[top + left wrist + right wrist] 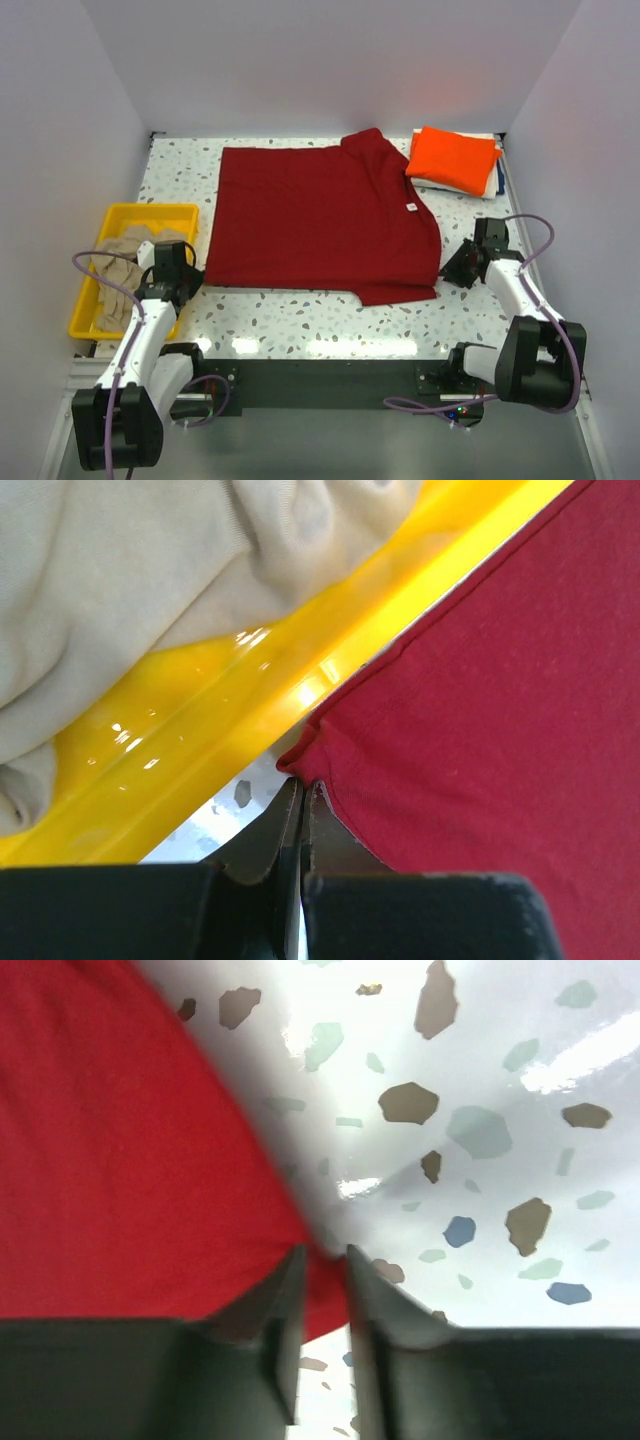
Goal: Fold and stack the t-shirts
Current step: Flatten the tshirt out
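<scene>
Though spread flat across the table [300,322], awaits folding — dark red t-shirt [320,220], long axis left to right, neck pointing right, hem left beside the yellow tray [150,211]. Pinched at both near corners: left gripper [303,792] clamped on the hem corner, right gripper [322,1256] nearly closed on the sleeve-side edge.

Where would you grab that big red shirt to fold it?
At its two near corners, coming in low from the sides: the dark red t-shirt lies spread flat, so only its edges offer cloth to pinch. The left gripper pinches one.
</scene>
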